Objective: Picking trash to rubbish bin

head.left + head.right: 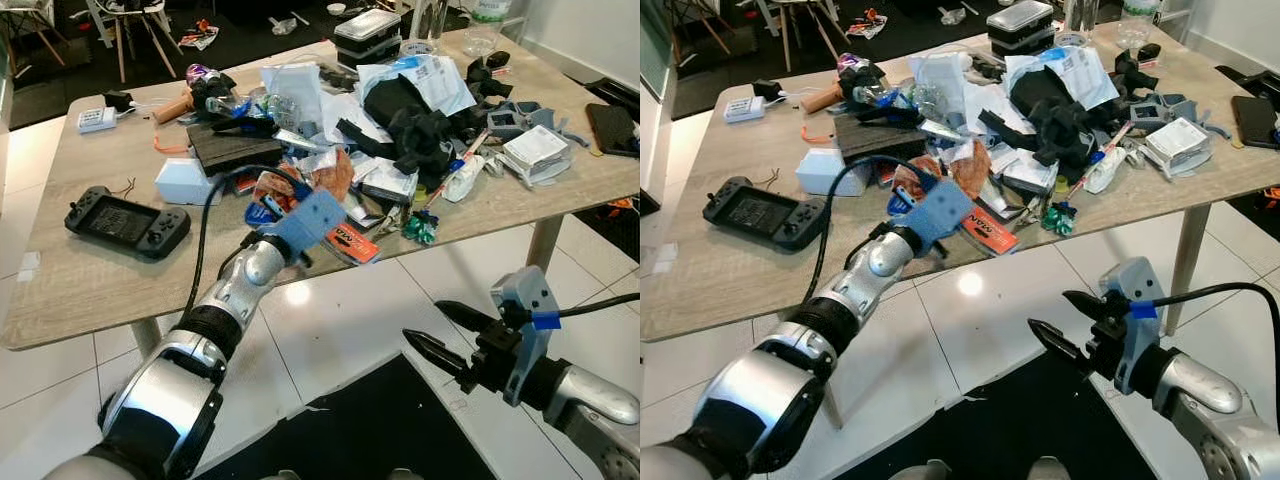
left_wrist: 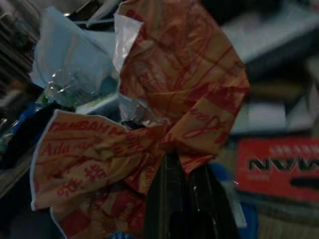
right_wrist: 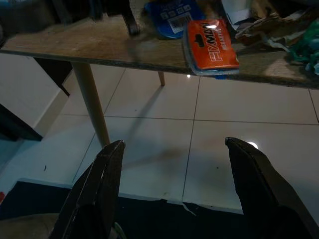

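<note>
Two hands were at work before us. Our left hand (image 2: 182, 164) reached over the near edge of the cluttered bench (image 1: 80, 285), fingers pinched together on a crumpled orange wrapper (image 2: 149, 124) in the trash pile. Our right hand (image 3: 172, 191) hovered high over the white tiled floor (image 3: 149, 94), fingers spread wide apart, gripping nothing.
</note>
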